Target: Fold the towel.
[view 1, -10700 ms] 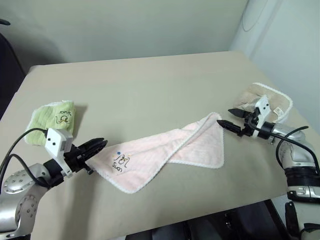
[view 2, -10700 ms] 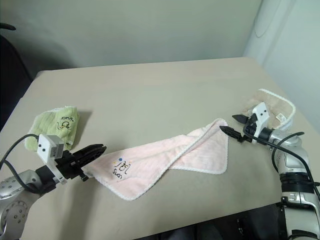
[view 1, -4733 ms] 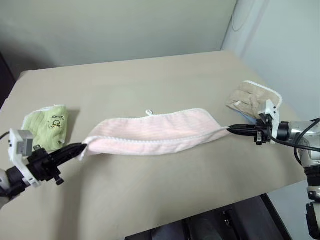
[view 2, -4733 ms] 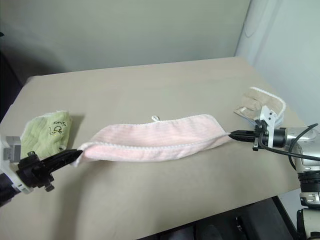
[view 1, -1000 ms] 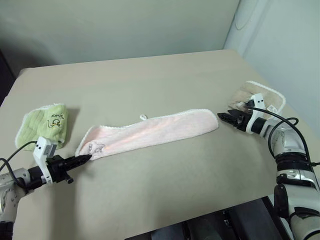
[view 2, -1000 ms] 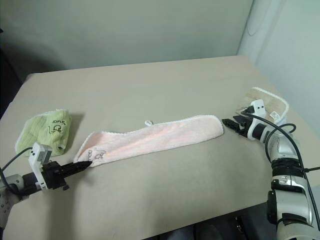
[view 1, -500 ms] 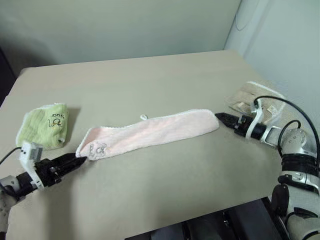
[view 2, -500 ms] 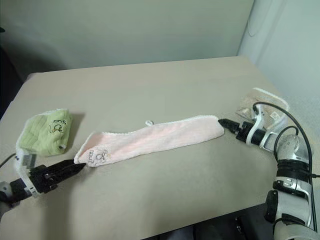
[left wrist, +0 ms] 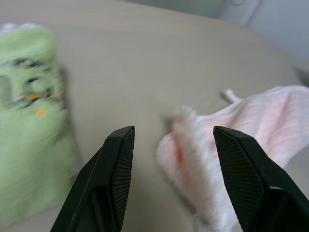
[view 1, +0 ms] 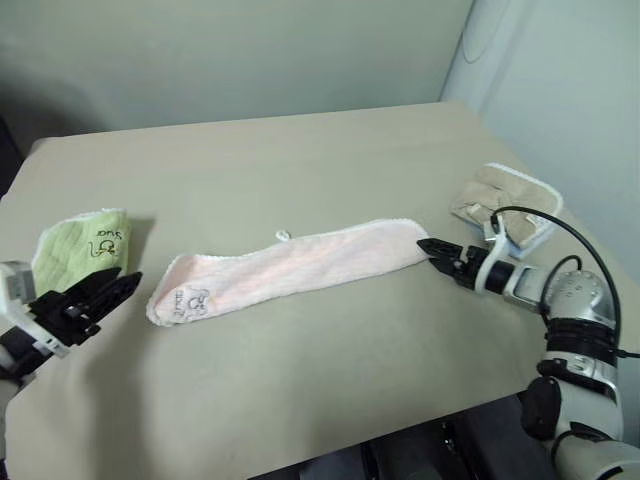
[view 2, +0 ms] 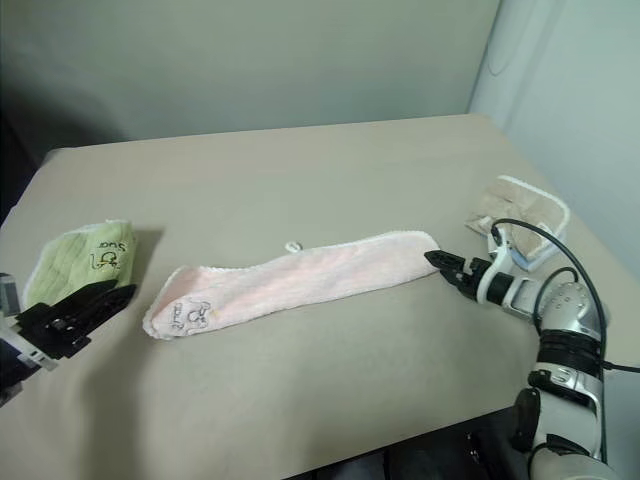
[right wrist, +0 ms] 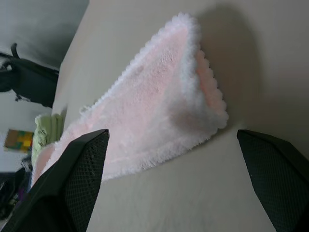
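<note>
Left wrist view shows my left claw (left wrist: 169, 145) parted and empty, its fingers (left wrist: 116, 164) standing to either side of the near end of the pink towel (view 1: 290, 270) without touching it. That towel lies flat on the table (view 1: 300, 160) as a long folded strip stretched between my two claws. My right claw (view 2: 440, 262) hangs just off the strip's other end, spread wide, holding nothing. A green towel (view 1: 85, 245) sits just beyond my left claw; a beige towel (view 1: 500, 200) lies behind my right claw.
</note>
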{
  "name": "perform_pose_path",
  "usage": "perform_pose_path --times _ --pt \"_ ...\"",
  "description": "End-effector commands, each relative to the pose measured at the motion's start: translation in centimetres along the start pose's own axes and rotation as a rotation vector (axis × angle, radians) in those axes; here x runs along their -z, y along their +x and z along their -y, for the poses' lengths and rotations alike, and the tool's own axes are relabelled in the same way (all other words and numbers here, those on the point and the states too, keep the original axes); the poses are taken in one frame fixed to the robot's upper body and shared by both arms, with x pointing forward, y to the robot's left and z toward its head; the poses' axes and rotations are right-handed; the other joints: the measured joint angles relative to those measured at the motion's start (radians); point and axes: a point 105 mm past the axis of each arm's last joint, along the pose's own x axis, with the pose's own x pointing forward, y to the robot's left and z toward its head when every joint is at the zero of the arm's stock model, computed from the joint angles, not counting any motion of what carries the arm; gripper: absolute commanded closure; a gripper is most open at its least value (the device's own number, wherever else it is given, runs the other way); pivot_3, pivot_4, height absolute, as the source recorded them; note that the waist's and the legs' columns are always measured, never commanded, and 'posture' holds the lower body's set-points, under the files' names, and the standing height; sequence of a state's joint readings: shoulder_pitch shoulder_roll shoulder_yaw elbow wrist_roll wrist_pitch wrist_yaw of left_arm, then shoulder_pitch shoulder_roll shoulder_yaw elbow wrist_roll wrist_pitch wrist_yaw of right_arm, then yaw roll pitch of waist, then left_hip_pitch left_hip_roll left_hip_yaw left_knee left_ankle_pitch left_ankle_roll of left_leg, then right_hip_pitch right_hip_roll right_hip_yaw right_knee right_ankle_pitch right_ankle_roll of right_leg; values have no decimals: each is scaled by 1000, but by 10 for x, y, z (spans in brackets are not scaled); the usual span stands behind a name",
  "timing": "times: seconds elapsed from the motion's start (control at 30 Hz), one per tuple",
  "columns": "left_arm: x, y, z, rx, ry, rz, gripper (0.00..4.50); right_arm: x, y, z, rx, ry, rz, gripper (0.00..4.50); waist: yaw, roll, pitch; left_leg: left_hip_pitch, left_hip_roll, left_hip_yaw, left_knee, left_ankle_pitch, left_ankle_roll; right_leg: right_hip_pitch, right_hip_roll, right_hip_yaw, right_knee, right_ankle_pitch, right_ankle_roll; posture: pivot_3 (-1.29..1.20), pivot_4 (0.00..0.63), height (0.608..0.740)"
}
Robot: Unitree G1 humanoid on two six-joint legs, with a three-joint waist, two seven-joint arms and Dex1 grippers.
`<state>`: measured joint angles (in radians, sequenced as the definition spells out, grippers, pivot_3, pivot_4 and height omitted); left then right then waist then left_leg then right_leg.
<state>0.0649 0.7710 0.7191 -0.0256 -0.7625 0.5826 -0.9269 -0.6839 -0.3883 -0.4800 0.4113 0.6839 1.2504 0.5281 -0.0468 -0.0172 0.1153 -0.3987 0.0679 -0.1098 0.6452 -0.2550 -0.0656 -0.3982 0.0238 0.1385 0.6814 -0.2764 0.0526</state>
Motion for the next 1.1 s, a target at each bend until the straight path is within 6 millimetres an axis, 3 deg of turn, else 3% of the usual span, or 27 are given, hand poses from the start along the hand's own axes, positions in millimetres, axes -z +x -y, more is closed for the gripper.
perform_pose_path --times 0.03,0.27,0.33,0.53,0.73,0.97,1.1 --pt "-5 14 25 95 67 -11 1679 -5 21 -1 6 22 34 0 -5 0 0 0 0 0 0 -2 4 0 1 0 0 1 0 0 150 740" --pt "17 31 59 224 138 -125 1679 -8 46 -4 7 46 48 0 -14 -1 -1 6 1 -1 -1 -4 7 1 4 3 0 1 -1 0 150 740" --pt "20 33 66 249 142 -133 1644 -8 47 -4 4 44 45 378 -14 -2 -1 6 1 -1 -1 -7 12 1 4 3 0 1 -2 0 150 740" --pt "29 33 73 264 137 -155 1644 -15 35 -3 6 21 57 2391 -10 -2 -1 6 1 -1 -1 -8 13 1 4 2 0 1 -3 0 150 740" --pt "35 32 73 257 113 -151 1644 -36 13 -1 34 -19 127 4449 4 -2 -1 6 1 -2 -2 -8 13 2 3 2 -1 0 -4 0 150 740" --pt "37 34 72 249 110 -144 1644 -78 -18 -2 110 -198 225 4449 22 -1 0 6 1 -2 -1 -8 13 2 3 1 0 0 -3 0 150 740" --pt "39 35 72 247 107 -147 1644 -95 -28 -26 104 -509 186 4449 21 0 0 6 0 -1 -1 -8 13 2 3 2 0 0 -3 0 150 740"
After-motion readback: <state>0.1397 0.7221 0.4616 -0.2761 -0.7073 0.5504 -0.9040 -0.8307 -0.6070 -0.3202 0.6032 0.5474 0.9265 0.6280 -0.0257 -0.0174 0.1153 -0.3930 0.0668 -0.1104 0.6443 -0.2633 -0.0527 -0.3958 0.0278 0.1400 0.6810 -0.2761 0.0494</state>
